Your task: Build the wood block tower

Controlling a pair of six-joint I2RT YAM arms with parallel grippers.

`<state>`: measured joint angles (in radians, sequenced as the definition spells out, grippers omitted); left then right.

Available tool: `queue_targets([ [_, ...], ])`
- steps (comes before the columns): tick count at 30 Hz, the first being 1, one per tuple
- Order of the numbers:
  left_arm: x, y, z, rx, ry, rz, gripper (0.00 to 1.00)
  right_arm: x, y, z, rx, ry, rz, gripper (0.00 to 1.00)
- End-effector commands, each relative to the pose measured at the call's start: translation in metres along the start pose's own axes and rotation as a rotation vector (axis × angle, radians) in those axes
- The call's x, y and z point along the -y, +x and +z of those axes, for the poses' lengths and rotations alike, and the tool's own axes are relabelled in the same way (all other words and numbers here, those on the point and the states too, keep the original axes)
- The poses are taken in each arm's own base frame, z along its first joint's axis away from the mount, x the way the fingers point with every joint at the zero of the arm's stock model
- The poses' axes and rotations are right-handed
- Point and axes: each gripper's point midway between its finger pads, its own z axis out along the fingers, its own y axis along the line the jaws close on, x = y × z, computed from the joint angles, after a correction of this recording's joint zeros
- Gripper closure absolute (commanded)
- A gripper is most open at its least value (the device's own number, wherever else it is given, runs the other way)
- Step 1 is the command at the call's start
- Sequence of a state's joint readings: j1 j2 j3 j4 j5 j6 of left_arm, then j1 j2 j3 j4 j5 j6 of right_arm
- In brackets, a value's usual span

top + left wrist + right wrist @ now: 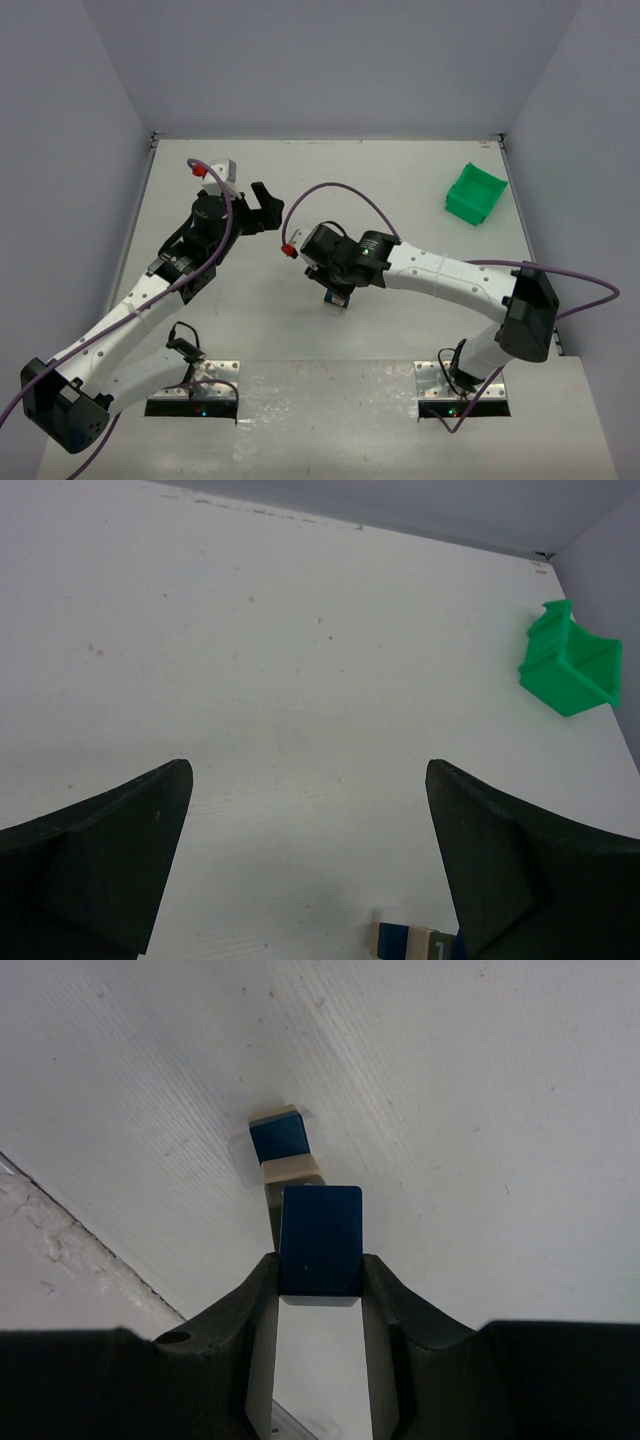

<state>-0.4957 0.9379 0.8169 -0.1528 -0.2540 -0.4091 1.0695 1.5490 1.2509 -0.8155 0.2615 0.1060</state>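
My right gripper (320, 1268) is shut on a dark blue block (320, 1235), held by its near end between the two fingers. Just beyond it on the white table stands the wood block tower (282, 1145), with beige and blue blocks showing; the held block hides part of it. In the top view the right gripper (335, 288) hangs over the tower (333, 304) at the table's middle front. My left gripper (310, 865) is open and empty, raised to the left of the tower (412, 943), and it also shows in the top view (263, 210).
A green plastic bin (476, 194) sits at the back right, also seen in the left wrist view (570, 665). The table's front edge and a metal mounting plate (60, 1260) lie close to the tower on its near side.
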Motion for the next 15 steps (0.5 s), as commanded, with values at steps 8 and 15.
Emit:
queue_targets([
  [8, 0.0061, -0.0126, -0.0024, 0.05, 0.043, -0.016, 0.0, 0.0023, -0.0067, 0.0026, 0.047, 0.011, -0.036, 0.81],
  [15, 0.0063, -0.0128, -0.003, 0.05, 0.045, -0.018, 0.0, 0.0012, -0.0044, 0.0068, 0.036, 0.012, -0.031, 0.79],
])
